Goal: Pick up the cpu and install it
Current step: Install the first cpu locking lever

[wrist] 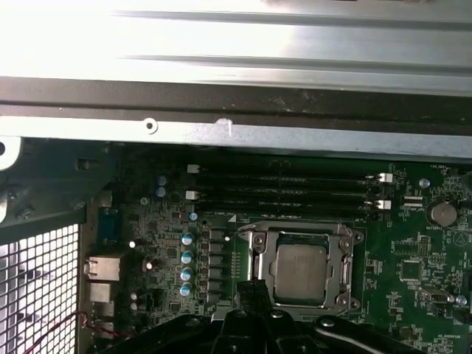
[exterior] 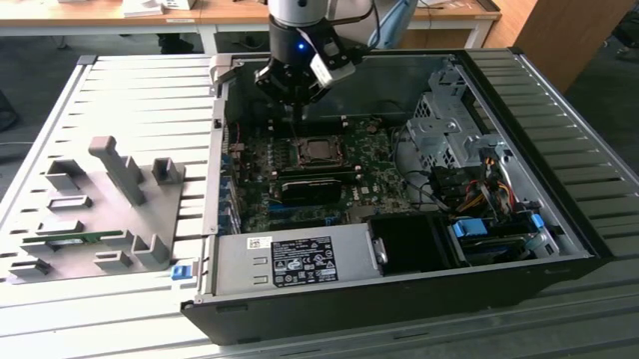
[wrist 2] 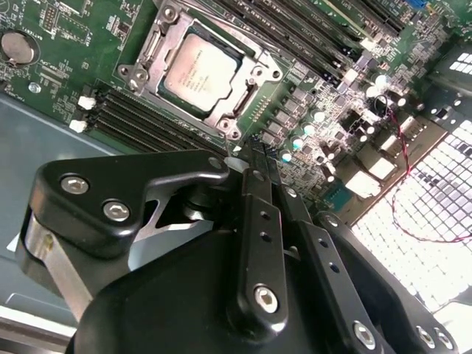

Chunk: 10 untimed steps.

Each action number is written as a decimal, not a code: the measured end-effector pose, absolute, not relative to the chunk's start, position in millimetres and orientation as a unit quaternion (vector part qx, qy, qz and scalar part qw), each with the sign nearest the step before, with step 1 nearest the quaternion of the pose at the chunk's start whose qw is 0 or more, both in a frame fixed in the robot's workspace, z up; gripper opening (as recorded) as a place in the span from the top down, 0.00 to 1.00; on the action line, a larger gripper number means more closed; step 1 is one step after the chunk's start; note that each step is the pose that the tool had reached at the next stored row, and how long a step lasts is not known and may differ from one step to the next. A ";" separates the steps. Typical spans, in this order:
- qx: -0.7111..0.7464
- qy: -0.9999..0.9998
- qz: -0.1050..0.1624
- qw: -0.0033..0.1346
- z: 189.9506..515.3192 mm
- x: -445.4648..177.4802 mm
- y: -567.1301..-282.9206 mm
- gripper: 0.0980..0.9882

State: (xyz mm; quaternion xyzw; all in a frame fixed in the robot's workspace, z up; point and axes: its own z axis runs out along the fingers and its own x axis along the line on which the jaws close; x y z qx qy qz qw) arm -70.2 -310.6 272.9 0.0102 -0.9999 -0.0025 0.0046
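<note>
Overhead in the exterior view, the gripper (exterior: 299, 112) hangs inside an open computer case (exterior: 559, 224), just above the motherboard (exterior: 370, 187); the cpu (exterior: 319, 150) lies in its socket. Both wrist views show the cpu (wrist 2: 199, 72) (wrist: 301, 273) seated in its metal socket frame (wrist 2: 251, 103), with the gripper's fingers (wrist 2: 258, 221) pressed together, holding nothing.

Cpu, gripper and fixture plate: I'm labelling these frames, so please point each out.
cpu (wrist 2: 200, 74), second wrist view, middle of its metal top.
gripper (wrist 2: 262, 158), second wrist view, its fingertips.
fixture plate (exterior: 150, 217), exterior view, bare grey surface.
</note>
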 end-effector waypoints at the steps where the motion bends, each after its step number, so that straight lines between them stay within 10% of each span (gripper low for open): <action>1: 0.010 -1.000 -0.002 0.005 272.7 -70.4 -310.6 0.99; 10: 0.010 -1.000 -0.003 0.005 271.4 -74.5 -310.6 0.99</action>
